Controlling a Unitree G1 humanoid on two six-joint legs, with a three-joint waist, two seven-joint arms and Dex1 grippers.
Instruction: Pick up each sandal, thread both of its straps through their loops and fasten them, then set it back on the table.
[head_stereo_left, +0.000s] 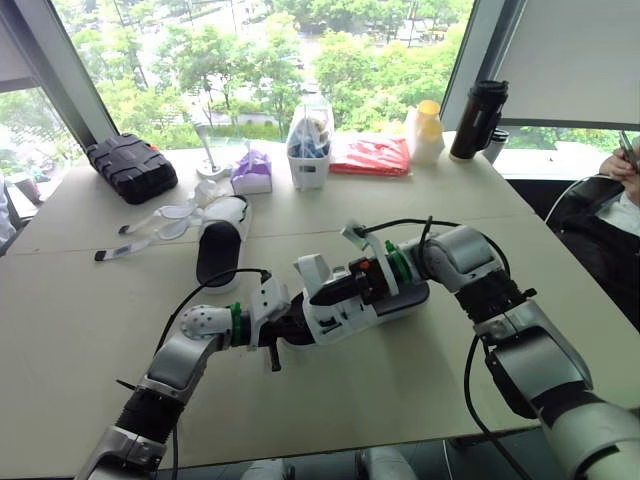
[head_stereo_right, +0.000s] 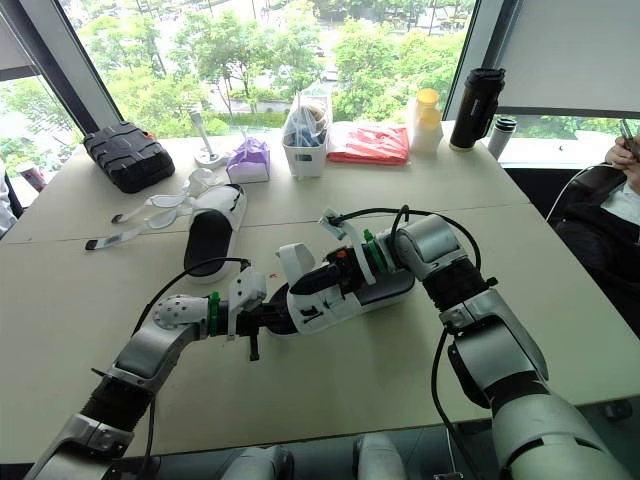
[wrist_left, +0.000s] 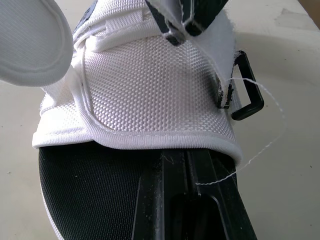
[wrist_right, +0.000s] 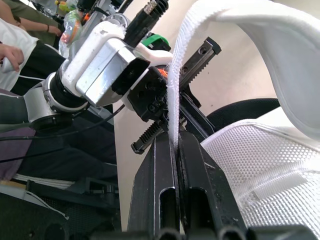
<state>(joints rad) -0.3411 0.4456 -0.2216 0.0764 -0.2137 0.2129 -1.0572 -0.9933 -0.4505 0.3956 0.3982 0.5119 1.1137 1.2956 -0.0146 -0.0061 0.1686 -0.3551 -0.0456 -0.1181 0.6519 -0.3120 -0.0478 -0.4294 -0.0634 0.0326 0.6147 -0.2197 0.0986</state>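
Sandal (head_stereo_left: 362, 300) resting at the centre of the frame, on the surface (head_stereo_left: 90, 300), between both claws.

The left claw (head_stereo_left: 290, 329) is reaching shut over the black footbed at one end, seemingly steadying the shoe so the other arm is working against something firm. The right claw (head_stereo_left: 333, 293) is pinching a white strap (wrist_right: 173, 95) between its closed fingers and holding it up off the mesh upper, probably so its tip is lining up with the black loop (wrist_left: 247, 97) sticking out at the sandal's side. That loop is standing empty, so the threading is looking unfinished. A second sandal (head_stereo_left: 220, 248) is lying toward the upper left on the surface with its straps trailing loose, likely waiting its turn.
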